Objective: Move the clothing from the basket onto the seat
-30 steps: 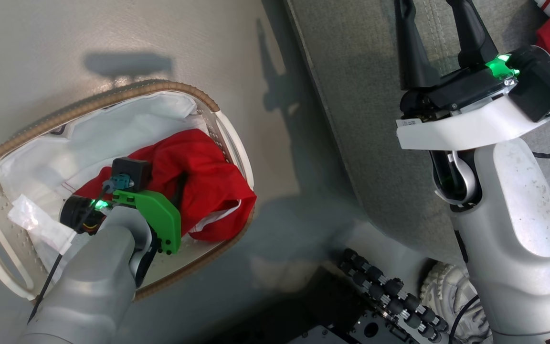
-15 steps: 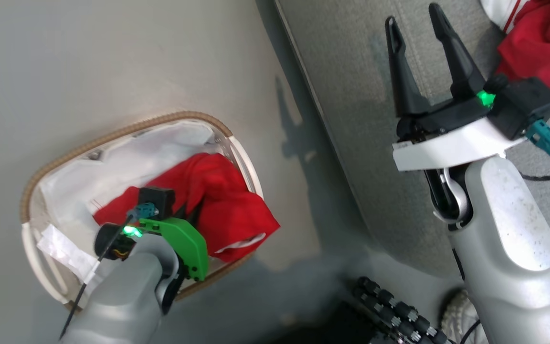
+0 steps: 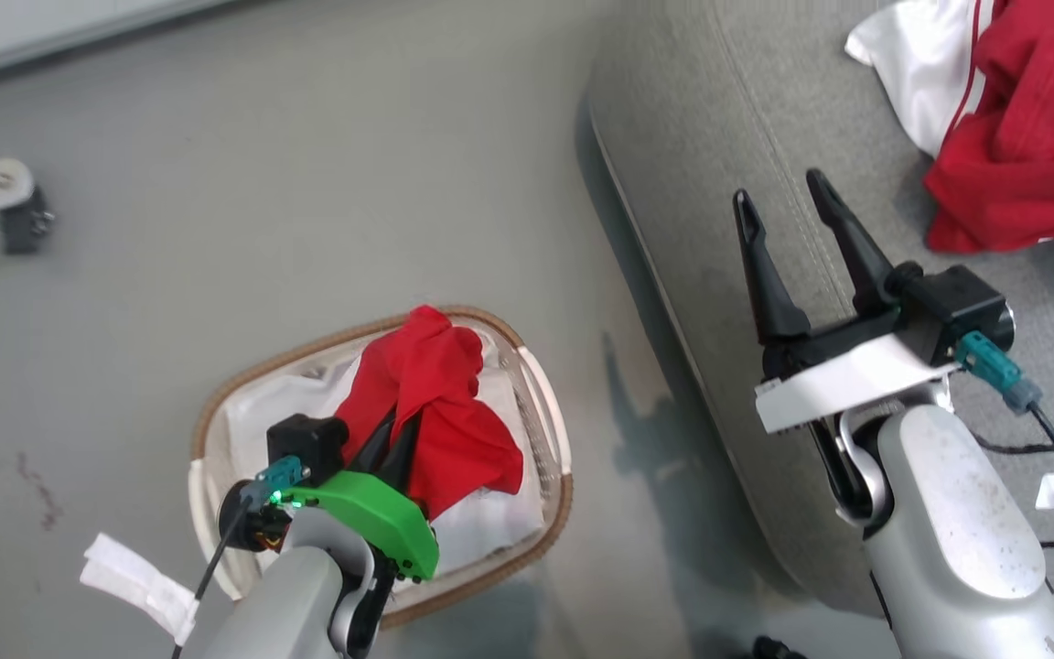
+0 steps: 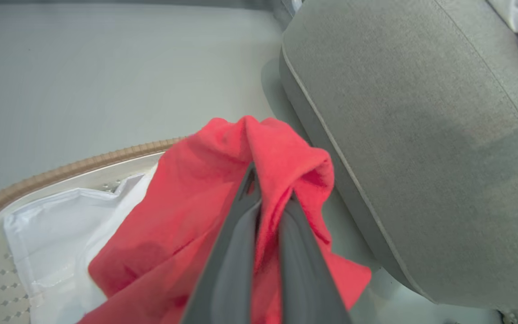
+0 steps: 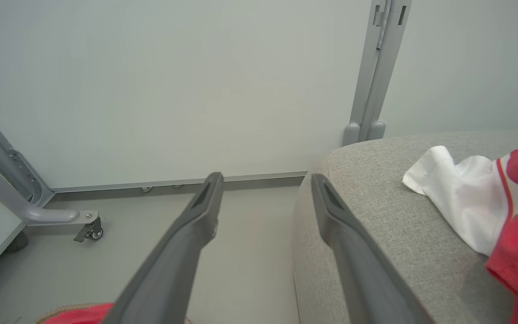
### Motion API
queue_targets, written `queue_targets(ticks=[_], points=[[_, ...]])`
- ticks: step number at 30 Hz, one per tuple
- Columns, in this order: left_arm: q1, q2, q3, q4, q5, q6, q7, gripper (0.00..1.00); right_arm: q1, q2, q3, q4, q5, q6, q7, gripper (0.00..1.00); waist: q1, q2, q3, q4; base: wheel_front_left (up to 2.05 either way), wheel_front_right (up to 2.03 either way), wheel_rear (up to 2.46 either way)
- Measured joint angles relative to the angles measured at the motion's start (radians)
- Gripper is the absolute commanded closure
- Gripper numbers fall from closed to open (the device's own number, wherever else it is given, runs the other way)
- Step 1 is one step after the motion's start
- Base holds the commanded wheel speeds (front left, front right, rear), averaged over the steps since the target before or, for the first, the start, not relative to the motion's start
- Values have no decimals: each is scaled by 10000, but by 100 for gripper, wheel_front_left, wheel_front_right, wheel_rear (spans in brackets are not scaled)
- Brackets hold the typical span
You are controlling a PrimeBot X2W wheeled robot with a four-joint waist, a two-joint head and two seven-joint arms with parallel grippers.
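Your left gripper (image 3: pixel 402 423) is clamped on the red garment (image 3: pixel 458 439), seemingly by a thin fold, so cloth snagging the basket (image 3: pixel 566 497) rim could tug it free.

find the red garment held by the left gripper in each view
Head view: garment at lower centre, above the basket, pinched in the left gripper.
Left wrist view: centre, bunched around the gripper.
Right wrist view: red sliver at the bottom left edge.
Shared landmark: the grey seat, to the right of it in every view.
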Motion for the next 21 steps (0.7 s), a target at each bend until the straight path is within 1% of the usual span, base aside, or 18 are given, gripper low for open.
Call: queue_targets(ticks=[5, 9, 16, 21], points=[[677, -209, 1012, -1191, 861, 0, -2, 100, 523, 0, -94, 221, -42, 0, 0, 0, 0, 0, -900, 370, 0, 0, 0], [1037, -376, 1680, -2161, 1252, 0, -2, 100, 902, 0, -134, 391, -69, 0, 0, 0, 0, 0, -1574, 616, 0, 0, 0], [1245, -545, 2311, -3609, 1810, 0, 0, 100, 1625, -4, -222, 711, -84, 0, 0, 0, 0, 0, -2634, 970, 0, 0, 0], [1276, -627, 2550, -4297, 2044, 0, 0, 100, 2104, -4, -107, 984, -174, 0, 0, 0, 0, 0, -3291, 1176, 0, 0, 0]])
